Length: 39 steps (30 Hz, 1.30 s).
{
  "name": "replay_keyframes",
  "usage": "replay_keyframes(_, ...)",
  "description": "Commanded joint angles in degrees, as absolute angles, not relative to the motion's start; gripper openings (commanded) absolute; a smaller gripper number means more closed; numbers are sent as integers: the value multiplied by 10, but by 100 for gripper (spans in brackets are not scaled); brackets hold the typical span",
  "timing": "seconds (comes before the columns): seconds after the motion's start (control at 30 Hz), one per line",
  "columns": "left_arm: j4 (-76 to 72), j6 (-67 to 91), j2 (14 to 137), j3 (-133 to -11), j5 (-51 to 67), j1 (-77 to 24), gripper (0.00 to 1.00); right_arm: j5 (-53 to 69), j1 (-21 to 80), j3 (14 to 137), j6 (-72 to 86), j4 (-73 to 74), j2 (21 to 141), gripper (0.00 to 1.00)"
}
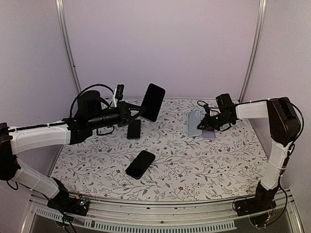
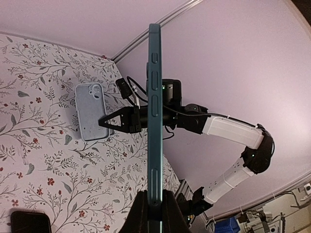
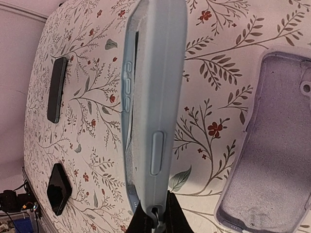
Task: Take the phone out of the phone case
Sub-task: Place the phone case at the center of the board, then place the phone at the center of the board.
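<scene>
My left gripper (image 1: pixel 141 110) is shut on the lower end of a dark phone (image 1: pixel 153 101) with a teal frame and holds it up off the table at the back. In the left wrist view the phone (image 2: pixel 154 111) stands edge-on between my fingers (image 2: pixel 137 213). My right gripper (image 1: pixel 203 124) is shut on the end of a light blue phone case (image 1: pixel 194 122), held on edge just above the table. In the right wrist view the case (image 3: pixel 158 87) shows some inner lining along its edge and no phone inside. Phone and case are well apart.
An empty lilac case (image 1: pixel 209 134) lies on the floral tablecloth just right of the blue case; it also shows in the right wrist view (image 3: pixel 274 155). Two more dark phones lie flat, one at mid back (image 1: pixel 134 129) and one nearer the front (image 1: pixel 140 164).
</scene>
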<state>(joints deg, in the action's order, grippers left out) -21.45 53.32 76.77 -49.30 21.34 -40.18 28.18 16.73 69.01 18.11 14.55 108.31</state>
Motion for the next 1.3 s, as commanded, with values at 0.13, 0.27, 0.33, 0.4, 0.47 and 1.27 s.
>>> replay_keyframes(0.13,-216,513,725,-472,204,-384,0,351,162,743,156,164,1162,0)
replay_keyframes(0.27,-215,513,718,-462,203,-381,0,341,159,762,158,184,1186,2)
replay_keyframes(0.33,-215,511,714,-458,201,-378,0,322,159,769,154,202,1193,8)
replay_keyframes(0.4,-214,509,712,-454,200,-377,0,300,159,776,151,219,1196,17)
replay_keyframes(0.47,-214,508,712,-451,199,-376,0,282,159,784,145,233,1194,28)
replay_keyframes(1.27,-158,505,723,-417,151,-282,0,238,200,718,162,187,1002,70)
